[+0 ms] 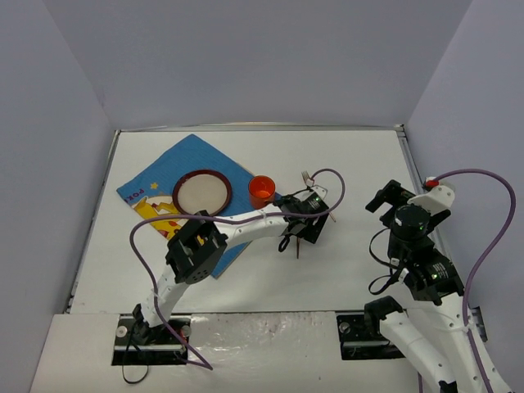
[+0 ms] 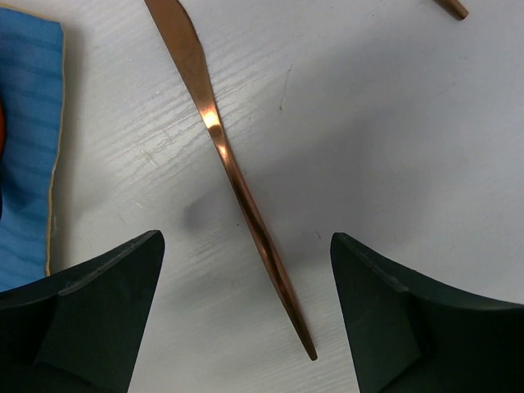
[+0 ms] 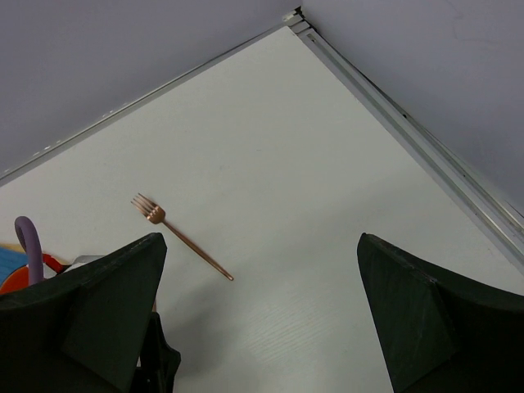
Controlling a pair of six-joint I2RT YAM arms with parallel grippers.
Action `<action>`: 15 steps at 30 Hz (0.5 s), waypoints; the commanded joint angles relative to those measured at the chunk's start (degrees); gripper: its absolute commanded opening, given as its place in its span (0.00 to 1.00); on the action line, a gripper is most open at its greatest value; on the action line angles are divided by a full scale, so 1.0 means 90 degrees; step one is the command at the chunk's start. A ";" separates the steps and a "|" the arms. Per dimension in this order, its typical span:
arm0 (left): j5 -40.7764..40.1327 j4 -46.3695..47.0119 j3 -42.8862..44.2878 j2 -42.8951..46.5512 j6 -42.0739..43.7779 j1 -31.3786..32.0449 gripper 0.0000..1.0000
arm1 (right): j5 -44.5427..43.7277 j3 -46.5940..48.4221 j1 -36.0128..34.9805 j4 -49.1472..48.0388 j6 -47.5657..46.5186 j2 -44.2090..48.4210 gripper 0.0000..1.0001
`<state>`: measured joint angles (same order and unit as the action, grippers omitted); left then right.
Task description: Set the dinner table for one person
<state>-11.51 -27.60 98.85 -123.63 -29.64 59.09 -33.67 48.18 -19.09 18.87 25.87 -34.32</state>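
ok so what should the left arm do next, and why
Probably lower the left gripper a little and close it on the copper utensil. Its jaws are open and straddle the thin handle, which lies flat on the table. Nothing is gripped yet.

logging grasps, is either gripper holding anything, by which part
Nothing is held. The left gripper stands open around the slim copper knife lying on the white tabletop; the right gripper is open, empty.

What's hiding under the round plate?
The blue placemat lies under the plate, on the white table. Its yellow picture peeks out beside the plate; whatever is printed beneath the plate is covered.
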 commanded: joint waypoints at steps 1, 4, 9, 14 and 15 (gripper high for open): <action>0.0187 -0.0094 0.0237 0.0093 -0.0308 -0.0036 0.73 | -0.0272 -0.0015 0.0031 -0.0241 0.0068 -0.0103 1.00; 0.0316 -0.0107 0.0145 0.0029 -0.0449 -0.0042 0.65 | -0.0282 -0.0040 0.0031 -0.0251 0.0101 -0.0103 1.00; 0.0501 -0.0173 0.0140 -0.0129 -0.0592 -0.0141 0.55 | -0.0282 -0.0061 0.0031 -0.0251 0.0117 -0.0117 1.00; 0.0838 -0.0133 0.0043 -0.0265 -0.0788 -0.0328 0.43 | -0.0282 -0.0073 0.0031 -0.0251 0.0129 -0.0120 1.00; 0.0887 -0.0111 0.0005 -0.0289 -0.0827 -0.0364 0.39 | -0.0282 -0.0081 0.0031 -0.0251 0.0134 -0.0113 1.00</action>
<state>-6.48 -28.41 98.85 -125.99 -34.30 57.56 -33.71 47.61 -19.09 19.16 26.13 -34.41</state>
